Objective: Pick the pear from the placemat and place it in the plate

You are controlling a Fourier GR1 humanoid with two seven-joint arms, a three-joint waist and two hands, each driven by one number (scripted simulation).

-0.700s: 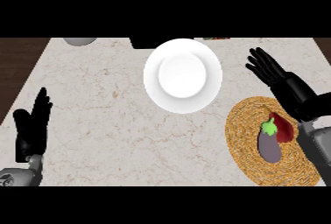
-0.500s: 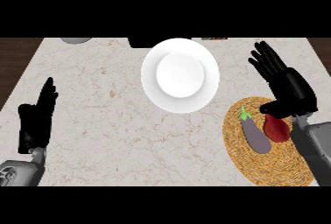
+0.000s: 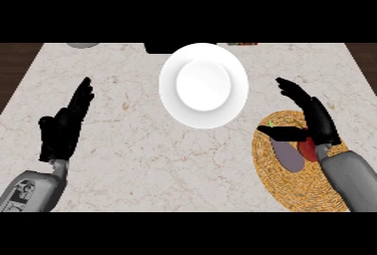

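Since the earlier frame, right hand [image 3: 313, 119] is lowering, fingers spread, over the one placemat [image 3: 298, 169] holding the partly hidden pear [image 3: 308, 149]; one plate [image 3: 204, 84] is sitting nearby; left hand [image 3: 65, 127] is held open above the worktop [image 3: 125, 169]

A light stone counter [image 3: 147, 149] with thin brown veins. Dark wood floor [image 3: 15, 64] shows at both sides.

My head camera is looking steeply down at the pale marble counter [image 3: 132, 164], both forearms entering from below.
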